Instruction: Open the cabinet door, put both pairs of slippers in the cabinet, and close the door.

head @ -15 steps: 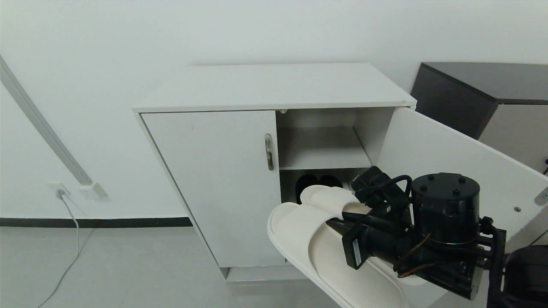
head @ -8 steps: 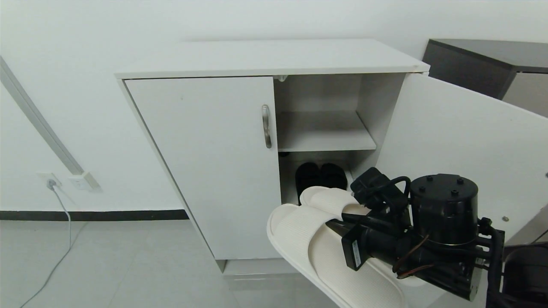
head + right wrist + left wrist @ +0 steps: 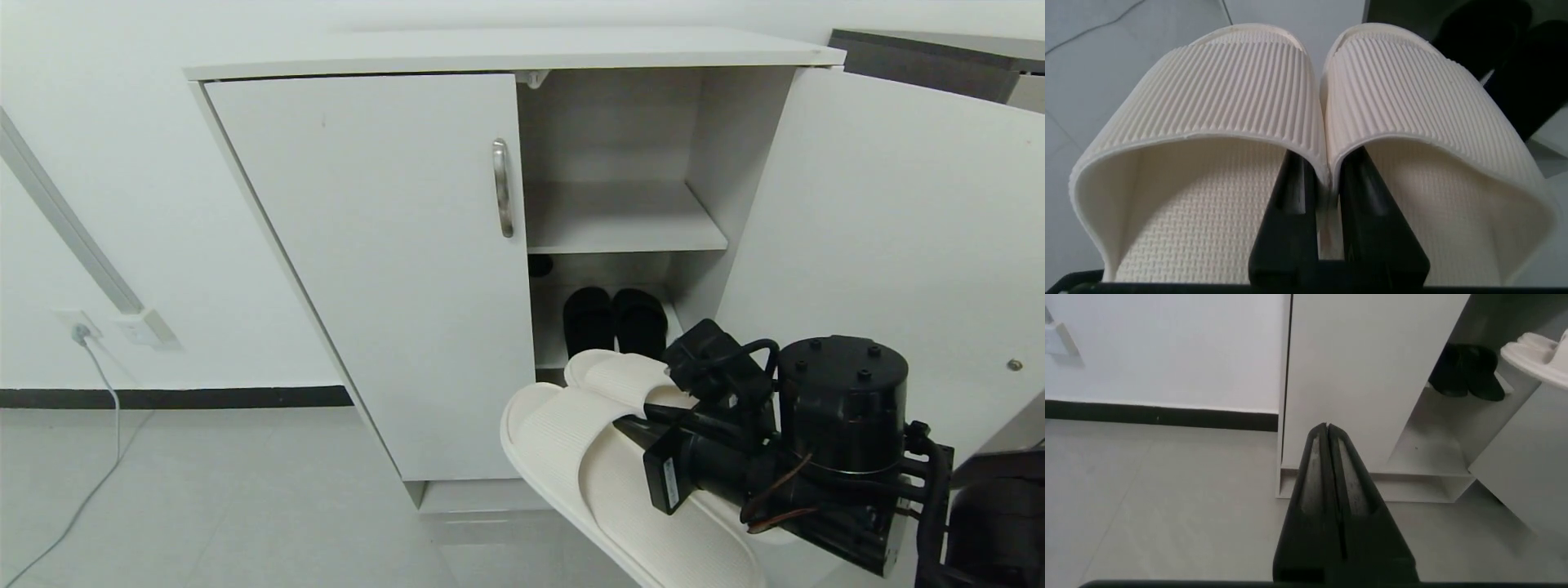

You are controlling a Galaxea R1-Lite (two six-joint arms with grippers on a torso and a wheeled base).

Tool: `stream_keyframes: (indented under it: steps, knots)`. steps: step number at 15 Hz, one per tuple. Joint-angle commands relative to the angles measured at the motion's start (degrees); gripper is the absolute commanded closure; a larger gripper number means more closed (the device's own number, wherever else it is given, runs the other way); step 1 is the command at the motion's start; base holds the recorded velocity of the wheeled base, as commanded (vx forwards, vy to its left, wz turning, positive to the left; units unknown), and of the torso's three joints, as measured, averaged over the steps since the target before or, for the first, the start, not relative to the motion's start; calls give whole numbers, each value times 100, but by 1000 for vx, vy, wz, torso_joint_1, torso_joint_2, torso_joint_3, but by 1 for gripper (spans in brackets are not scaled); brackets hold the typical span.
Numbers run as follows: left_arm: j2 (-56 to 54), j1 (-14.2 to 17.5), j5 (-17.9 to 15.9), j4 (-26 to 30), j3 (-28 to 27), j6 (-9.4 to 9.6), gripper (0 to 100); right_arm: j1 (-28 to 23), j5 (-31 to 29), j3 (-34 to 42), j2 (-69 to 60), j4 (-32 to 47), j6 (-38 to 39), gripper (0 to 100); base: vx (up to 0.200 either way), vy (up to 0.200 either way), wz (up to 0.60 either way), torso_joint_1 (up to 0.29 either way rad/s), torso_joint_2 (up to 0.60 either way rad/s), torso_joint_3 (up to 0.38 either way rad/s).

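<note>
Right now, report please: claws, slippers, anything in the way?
Right claw shut on white slippers, left claw shut, holding nothing. Black slippers already inside cabinet, right door open. Possible obstacle: the black slippers.

Cabinet [image 3: 367,245]: smooth matt white board; handle [image 3: 501,188]: brushed metal. White slippers [image 3: 563,433]: matt, ribbed straps, textured insoles. Black slippers [image 3: 616,320]: matt. Right gripper [image 3: 1327,167]: matt black plastic. Floor [image 3: 204,506]: smooth tiles, faint sheen.

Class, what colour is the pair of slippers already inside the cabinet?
Black. The pair shows best in the head view, low in the cabinet.
</note>
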Motion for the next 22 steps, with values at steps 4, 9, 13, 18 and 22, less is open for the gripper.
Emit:
stream_keyframes:
  steps: [4,9,13,18,22]
  knots:
    - [7,1,2,-1,1,-3,100,-9,21,202,108,-200,-184,100,0,0,0,1,15,12]
    - [7,1,-7,-1,1,23,100,220,-1175,-510,811,-965,-184,100,0,0,0,0,0,0]
    - [7,1,-7,-1,1,14,100,273,-1957,-1177,1295,-613,123,100,0,-150,0,1,2,3]
    - [7,1,-7,-1,1,23,100,466,-3565,-2874,1391,1514,1108,100,0,0,0,0,0,0]
    - [7,1,-16,-1,1,41,100,483,-4031,-3770,1400,2234,1152,100,0,0,0,0,0,0]
